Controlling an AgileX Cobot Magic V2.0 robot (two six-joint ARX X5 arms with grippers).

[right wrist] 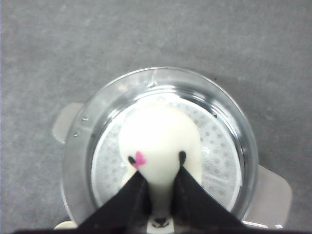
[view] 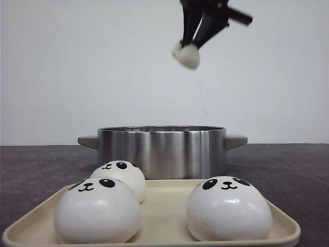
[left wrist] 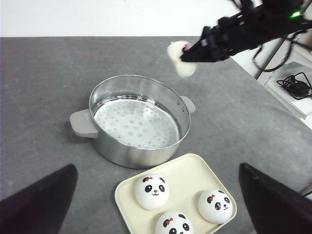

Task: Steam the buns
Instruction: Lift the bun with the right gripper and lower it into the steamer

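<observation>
A: Buns — where's yours?
B: One bun [view: 188, 55] pinched in your right gripper [right wrist: 161, 187] jaws, high above the pot [view: 161, 149]. Three buns [left wrist: 151, 191] on the tray [view: 164, 206], 6 o'clock of pot.
A: Left gripper [left wrist: 156, 204]?
B: Jaws spread.

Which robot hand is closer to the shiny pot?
The right gripper, hanging directly above the steel pot and squeezing a bun. The left gripper sits back on the tray's side, open.

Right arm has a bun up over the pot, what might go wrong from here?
The right gripper pinches the soft bun hard, so it may spring out or stick on release. It hangs high above the steel pot; dropped from there, it could bounce off the perforated insert or rim. The pot is empty, so placement matters for three more.
</observation>
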